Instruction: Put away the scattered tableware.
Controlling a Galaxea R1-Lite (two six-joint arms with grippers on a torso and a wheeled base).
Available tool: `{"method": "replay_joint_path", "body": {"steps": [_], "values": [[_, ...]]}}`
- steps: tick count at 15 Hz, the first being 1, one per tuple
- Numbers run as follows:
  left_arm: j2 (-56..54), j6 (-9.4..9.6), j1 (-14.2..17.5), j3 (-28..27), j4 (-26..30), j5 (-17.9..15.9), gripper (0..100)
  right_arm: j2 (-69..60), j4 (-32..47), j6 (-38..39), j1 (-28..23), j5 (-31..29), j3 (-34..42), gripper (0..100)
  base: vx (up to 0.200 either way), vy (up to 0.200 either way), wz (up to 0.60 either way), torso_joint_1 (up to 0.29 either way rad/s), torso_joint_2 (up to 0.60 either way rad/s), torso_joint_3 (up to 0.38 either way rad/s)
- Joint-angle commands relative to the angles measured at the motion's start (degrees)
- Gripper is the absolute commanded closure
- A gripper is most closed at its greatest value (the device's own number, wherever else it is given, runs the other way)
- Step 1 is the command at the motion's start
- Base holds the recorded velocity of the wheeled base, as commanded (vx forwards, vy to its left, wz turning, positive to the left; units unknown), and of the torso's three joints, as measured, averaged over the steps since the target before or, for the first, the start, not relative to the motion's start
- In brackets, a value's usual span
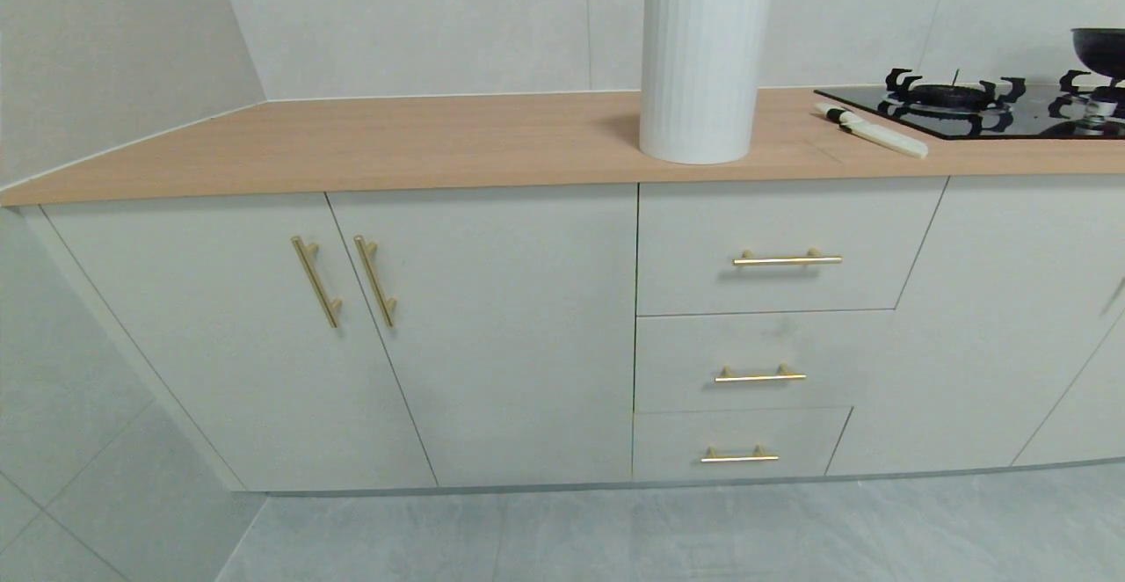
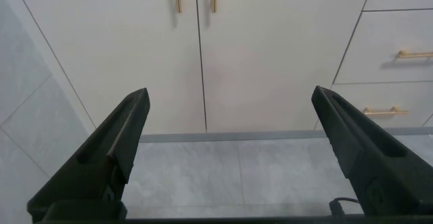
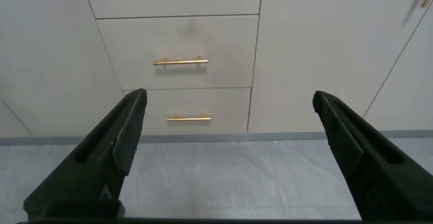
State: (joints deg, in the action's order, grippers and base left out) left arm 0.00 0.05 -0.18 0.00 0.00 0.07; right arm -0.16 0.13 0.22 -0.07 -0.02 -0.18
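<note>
A white-handled knife [image 1: 872, 130] lies on the wooden counter [image 1: 395, 138] at the right, next to the black hob [image 1: 976, 112]. A tall white ribbed holder [image 1: 701, 68] stands upright on the counter left of the knife. My left gripper [image 2: 230, 99] is open and empty, low in front of the double cabinet doors [image 2: 196, 48] above the floor. My right gripper [image 3: 230, 102] is open and empty too, low before the lower drawers [image 3: 179, 55].
Below the counter are two cabinet doors with gold handles [image 1: 343, 281] and a stack of three drawers [image 1: 773, 257]. A dark pot [image 1: 1099, 50] sits on the hob at the far right. A tiled wall closes the left side. Grey floor [image 1: 615, 538] lies below.
</note>
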Motion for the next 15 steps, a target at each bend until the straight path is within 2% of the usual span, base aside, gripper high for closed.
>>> {"method": "replay_joint_path", "body": {"steps": [1,15], "values": [[0.0,0.04,0.01,0.0,0.0,0.01,0,0.16,0.04,0.04,-0.01,0.02,0.01,0,0.2,0.0,0.0,0.002,0.01,0.002],[0.0,-0.05,0.01,0.0,0.0,0.01,0,0.16,0.04,0.13,-0.01,0.02,0.01,0,0.2,0.0,0.0,0.002,0.0,0.003]]}}
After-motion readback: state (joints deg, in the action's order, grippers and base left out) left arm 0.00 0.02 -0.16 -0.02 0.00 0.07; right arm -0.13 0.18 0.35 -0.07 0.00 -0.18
